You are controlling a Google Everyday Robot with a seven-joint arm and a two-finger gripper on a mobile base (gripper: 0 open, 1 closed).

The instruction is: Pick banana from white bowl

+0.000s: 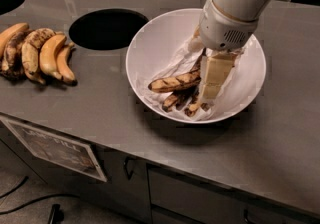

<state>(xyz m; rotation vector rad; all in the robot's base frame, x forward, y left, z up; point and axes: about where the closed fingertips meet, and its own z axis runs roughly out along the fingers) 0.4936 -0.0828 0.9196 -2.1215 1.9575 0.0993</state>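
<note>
The white bowl [150,48] stands on the grey counter, lined with crumpled white paper. The banana [172,83], dull yellow with dark streaks, lies on top of the pile in the bowl, pointing left. Darker bananas [176,99] lie beneath it. My gripper [209,90] reaches down into the bowl from the upper right and sits at the right end of the banana, covering that end. The arm's white wrist [227,23] hangs over the bowl's right half.
A bunch of plumper yellow-orange bananas [37,53] lies on the counter at the left. A round dark hole [107,28] is cut in the counter left of the bowl, and another hole [7,0] is at the far left. Cabinet fronts run below the counter's front edge.
</note>
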